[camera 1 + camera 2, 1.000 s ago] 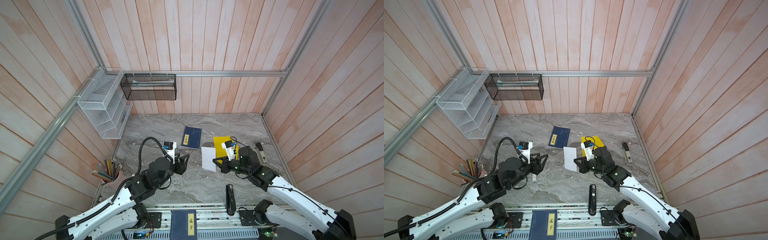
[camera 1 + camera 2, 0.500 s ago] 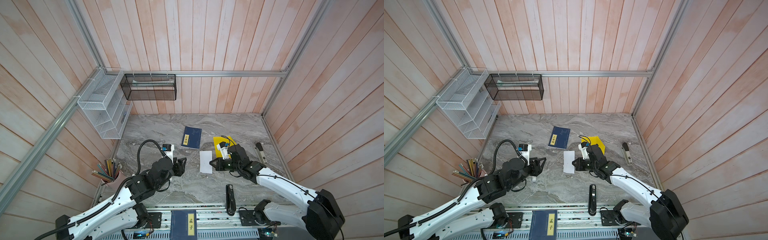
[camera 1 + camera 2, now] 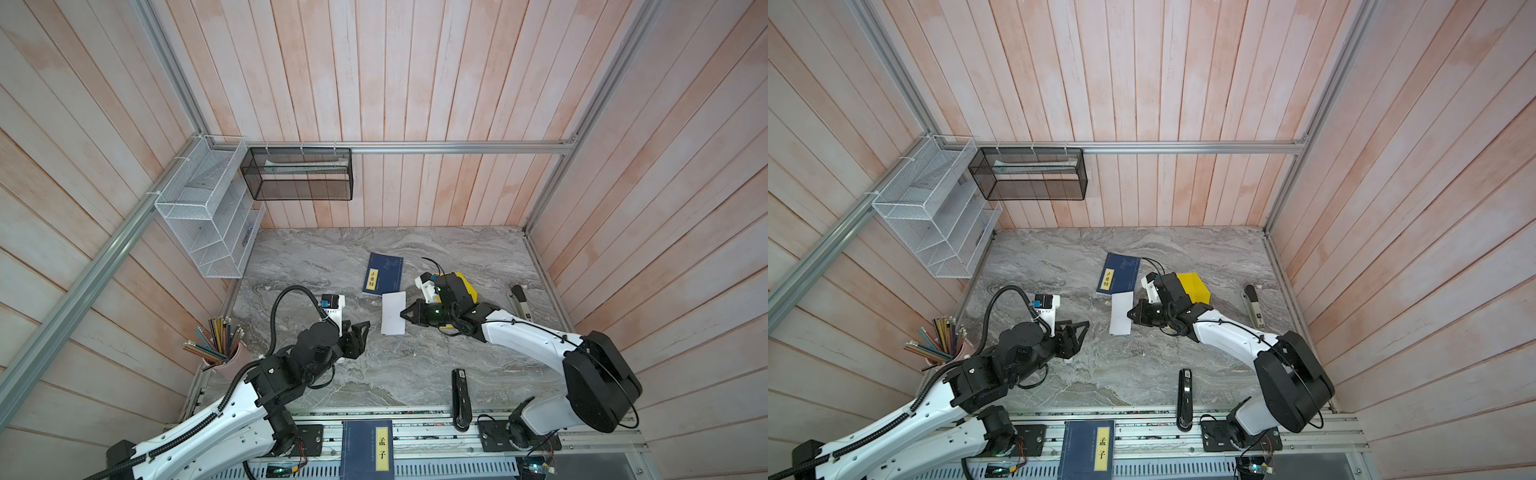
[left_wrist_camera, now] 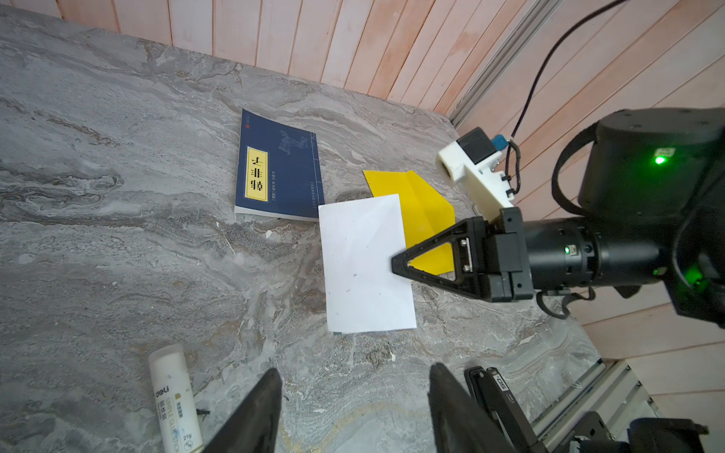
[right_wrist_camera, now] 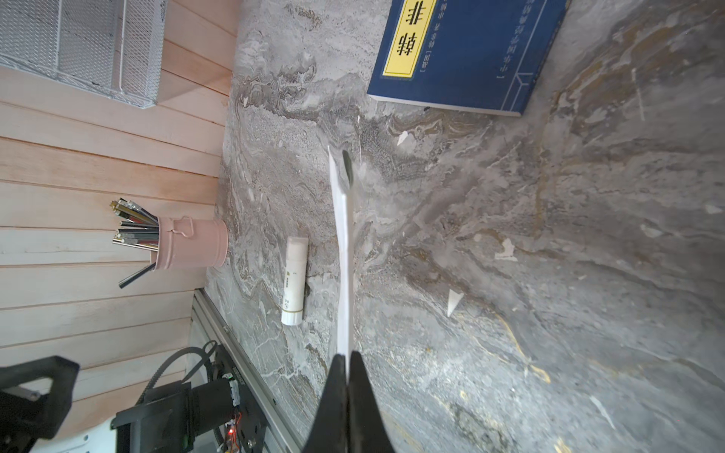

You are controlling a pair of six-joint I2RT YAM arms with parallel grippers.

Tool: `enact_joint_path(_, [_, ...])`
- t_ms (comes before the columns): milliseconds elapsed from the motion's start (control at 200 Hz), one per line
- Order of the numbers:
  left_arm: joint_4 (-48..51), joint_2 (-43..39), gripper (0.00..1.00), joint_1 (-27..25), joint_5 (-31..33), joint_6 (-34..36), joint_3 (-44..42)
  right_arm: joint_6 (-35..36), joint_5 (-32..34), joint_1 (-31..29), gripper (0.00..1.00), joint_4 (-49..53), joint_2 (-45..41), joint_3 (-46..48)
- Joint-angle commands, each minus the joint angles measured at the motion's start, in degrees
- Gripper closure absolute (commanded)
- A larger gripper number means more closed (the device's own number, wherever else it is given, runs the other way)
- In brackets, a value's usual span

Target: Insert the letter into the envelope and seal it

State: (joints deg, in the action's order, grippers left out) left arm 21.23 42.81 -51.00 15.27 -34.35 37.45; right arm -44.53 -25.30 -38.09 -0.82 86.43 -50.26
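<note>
The letter [image 3: 392, 312] [image 3: 1121, 313] is a white sheet pinched at its right edge by my right gripper [image 3: 402, 314] [image 3: 1129, 314], which is shut on it. In the left wrist view the letter [image 4: 365, 262] lies nearly level and covers part of the yellow envelope [image 4: 423, 200] behind it. In the right wrist view the letter [image 5: 345, 243] shows edge-on, running out from the shut right gripper [image 5: 347, 355]. The envelope [image 3: 467, 286] [image 3: 1196, 286] lies flat, mostly hidden under the right arm. My left gripper [image 3: 363, 332] [image 4: 353, 376] stands open and empty, left of the letter.
A dark blue book [image 3: 384, 274] lies just behind the letter. A glue stick [image 4: 174, 400] [image 5: 294, 286] lies by the left gripper. A pink pencil cup [image 3: 220, 353] stands at the near left, a black stapler [image 3: 460, 399] near the front edge. Wire racks [image 3: 208, 220] hang on the left wall.
The right gripper has carried the letter a little to the left, its elbow now higher and drawn inward. The left gripper has drawn back slightly towards the front and opened a little wider.
</note>
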Motion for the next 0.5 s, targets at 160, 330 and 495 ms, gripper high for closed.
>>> enact_joint_path(160, [-2.59, -1.22, 0.38, 2.91, -3.27, 2.78, -0.45, -3.44, -2.06, -1.96, 1.0, -4.52, 7.8, -5.91])
enact_joint_path(330, [-2.21, -1.54, 0.38, 3.45, -3.92, 3.02, -0.6, -4.56, -3.64, -2.69, 1.0, -6.68, 11.74, -7.83])
enact_joint_path(495, [-2.37, -2.09, 0.38, 3.43, -4.45, 2.29, -1.66, -6.23, -3.85, -2.78, 1.0, -9.52, 13.61, -7.06])
